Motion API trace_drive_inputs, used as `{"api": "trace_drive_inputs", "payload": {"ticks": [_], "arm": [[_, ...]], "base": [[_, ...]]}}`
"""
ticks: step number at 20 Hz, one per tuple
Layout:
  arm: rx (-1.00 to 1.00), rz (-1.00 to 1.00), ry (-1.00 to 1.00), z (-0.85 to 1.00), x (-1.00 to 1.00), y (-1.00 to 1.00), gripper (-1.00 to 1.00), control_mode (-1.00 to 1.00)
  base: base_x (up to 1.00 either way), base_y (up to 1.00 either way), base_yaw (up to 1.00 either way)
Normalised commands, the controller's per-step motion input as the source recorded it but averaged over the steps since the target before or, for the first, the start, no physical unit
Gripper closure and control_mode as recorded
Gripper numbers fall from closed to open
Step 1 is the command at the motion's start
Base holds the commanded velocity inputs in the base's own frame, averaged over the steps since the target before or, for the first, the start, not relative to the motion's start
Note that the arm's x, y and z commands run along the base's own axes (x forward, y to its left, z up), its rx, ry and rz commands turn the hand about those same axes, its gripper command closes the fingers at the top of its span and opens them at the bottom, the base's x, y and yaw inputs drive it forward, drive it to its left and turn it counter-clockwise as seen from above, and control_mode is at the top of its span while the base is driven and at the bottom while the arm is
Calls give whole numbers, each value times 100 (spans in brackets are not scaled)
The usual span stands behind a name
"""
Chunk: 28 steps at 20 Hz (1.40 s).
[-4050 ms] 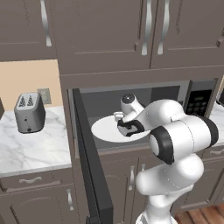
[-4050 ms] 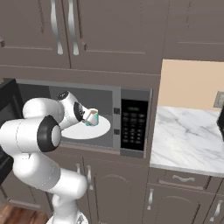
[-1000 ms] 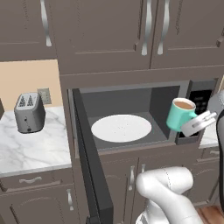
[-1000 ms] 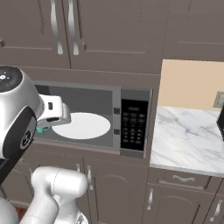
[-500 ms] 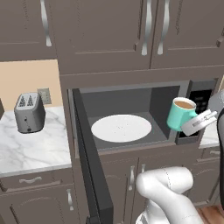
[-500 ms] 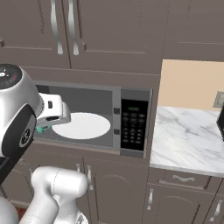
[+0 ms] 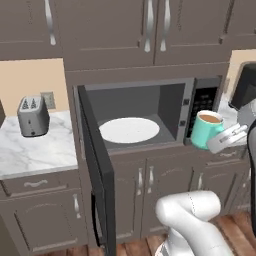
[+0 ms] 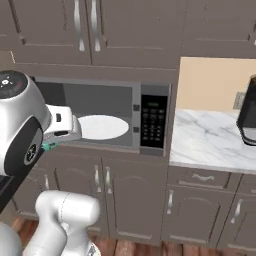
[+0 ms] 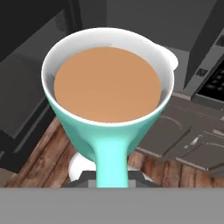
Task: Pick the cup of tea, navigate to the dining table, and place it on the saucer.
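The cup of tea (image 7: 207, 129) is a teal-green mug full of brown liquid, hanging upright in the air in front of the microwave's control panel. My gripper (image 7: 221, 140) is shut on its handle from the right. In the hand view the cup of tea (image 9: 109, 94) sits close in front of the camera, its handle running down into my gripper (image 9: 112, 174). A sliver of the teal cup (image 8: 49, 146) peeks out under my hand in the right base view. The dining table and the saucer are out of view.
The microwave (image 7: 145, 117) stands open, its dark door (image 7: 95, 165) swung out to the left, with a large white plate (image 7: 129, 130) inside. A toaster (image 7: 32, 116) sits on the left marble counter (image 7: 30, 155). A dark coffee machine (image 8: 247, 112) stands on the right counter (image 8: 210, 140).
Four seconds ago my gripper held the cup over the plate inside the microwave; the cup now hangs outside, right of the opening. Over the last second it has moved back away from the microwave as my base backs off.
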Motion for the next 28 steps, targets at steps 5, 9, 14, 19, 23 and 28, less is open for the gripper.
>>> {"api": "trace_drive_inputs", "payload": {"ticks": [5,9,14,19,23,28], "arm": [[0,0,0,0,0,0,100,100],[0,0,0,0,0,0,100,100],[0,0,0,0,0,0,100,100],[0,0,0,0,0,0,100,100],[0,0,0,0,0,0,100,100],[0,0,0,0,0,0,100,100]], "base": [[-87,-38,-33],[-43,-26,-68],[-16,-14,-75],[0,0,-82],[0,0,-84],[0,0,-85]]}}
